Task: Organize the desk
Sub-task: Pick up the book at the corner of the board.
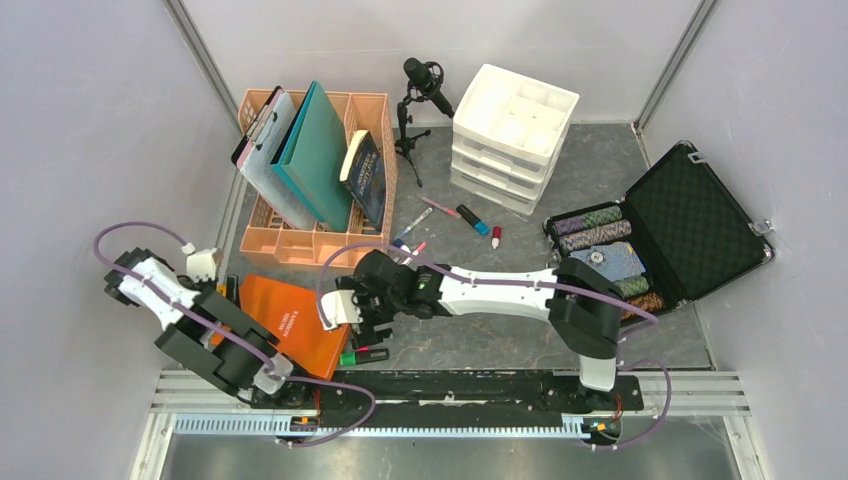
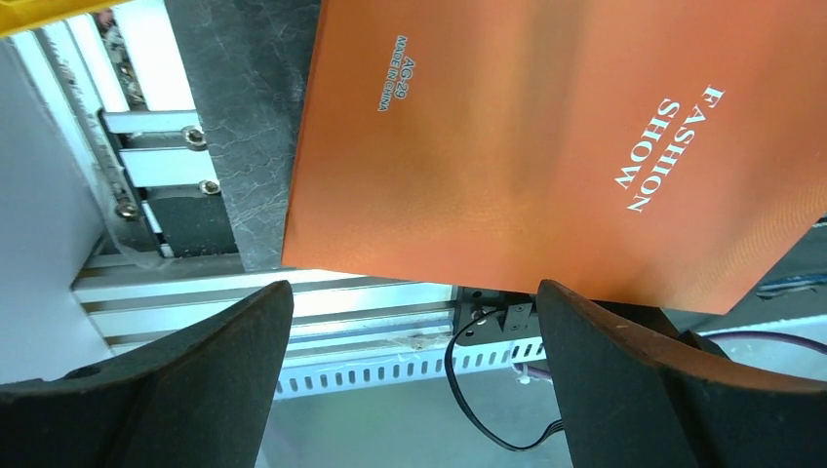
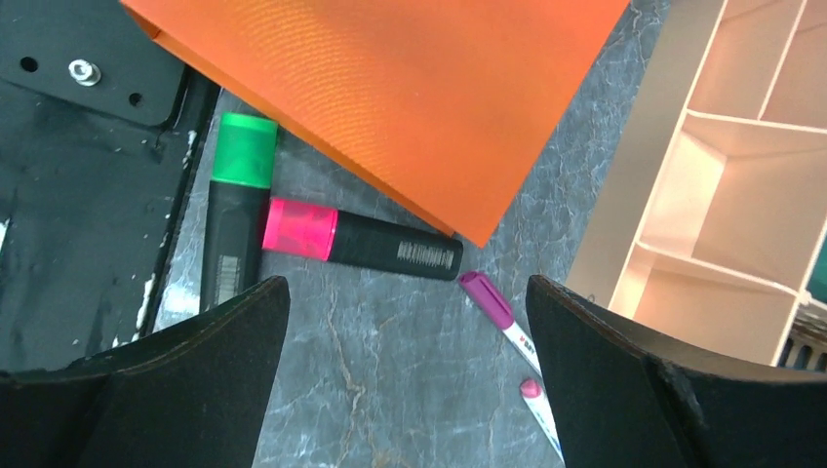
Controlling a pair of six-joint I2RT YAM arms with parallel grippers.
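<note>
Orange book (image 1: 305, 330) lies near-left on the grey tabletop (image 1: 480, 340) in the top view, its white lettering too small to read. Left wrist view: it reads "FASHION SHOW" and "AG-29 MADE IN CHINA"; the left end effector (image 2: 414, 322) gapes empty. Right wrist view: the right end effector (image 3: 410, 331) stands wide and empty above a green highlighter (image 3: 234, 214) and a pink highlighter (image 3: 361, 244), whose fine print is illegible.

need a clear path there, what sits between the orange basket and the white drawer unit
In the top view, a black microphone on a small tripod stands between the basket and the drawer unit; loose markers lie on the desk nearby.
</note>
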